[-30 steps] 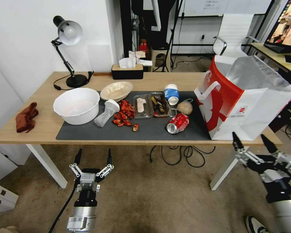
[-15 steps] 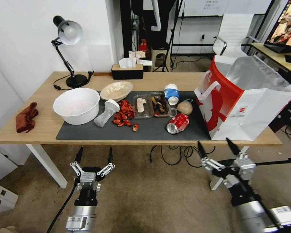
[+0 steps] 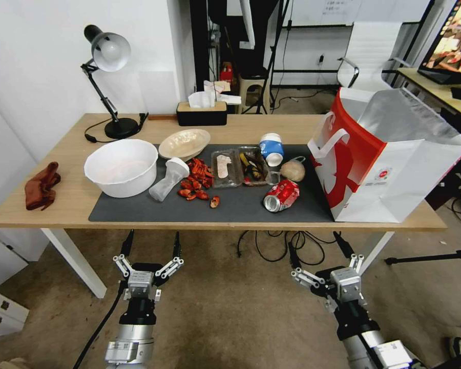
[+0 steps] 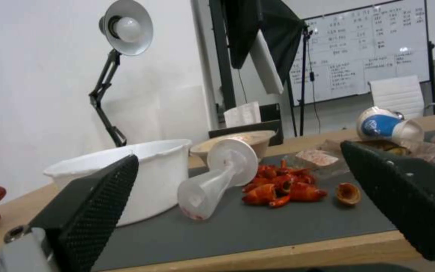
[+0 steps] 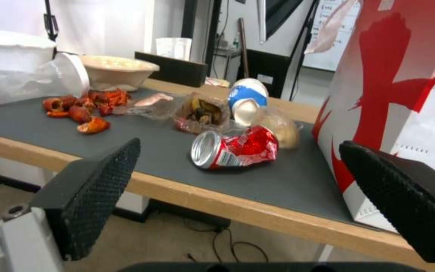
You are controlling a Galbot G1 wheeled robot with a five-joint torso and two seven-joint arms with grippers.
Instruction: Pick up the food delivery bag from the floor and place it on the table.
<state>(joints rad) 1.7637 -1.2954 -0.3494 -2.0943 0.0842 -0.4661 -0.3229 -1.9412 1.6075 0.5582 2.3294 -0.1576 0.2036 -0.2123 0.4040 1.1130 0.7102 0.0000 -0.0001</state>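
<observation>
The food delivery bag (image 3: 379, 164) stands upright on the right end of the table (image 3: 77, 200), red and white with a silver foil lining and its mouth open. Its red-and-white side (image 5: 394, 75) fills one edge of the right wrist view. My right gripper (image 3: 315, 243) hangs open and empty below the table's front edge, left of the bag and clear of it. My left gripper (image 3: 152, 240) is open too, below the front edge near the white bowl (image 3: 121, 166). The textured fingers (image 5: 96, 192) of the right gripper frame a crushed red can (image 5: 235, 148).
On the dark mat (image 3: 230, 205) lie a tipped plastic cup (image 3: 168, 179), crayfish shells (image 3: 197, 180), clear trays (image 3: 239, 166), a blue-and-white cup (image 3: 271, 148) and the can (image 3: 281, 195). A desk lamp (image 3: 107, 77), tissue box (image 3: 201, 111) and red cloth (image 3: 42, 185) sit around it. Cables (image 3: 287, 243) trail on the floor.
My right arm has swung left and down, from just in front of the bag to under the table's front edge. The bag stays on the table. The left arm has barely moved.
</observation>
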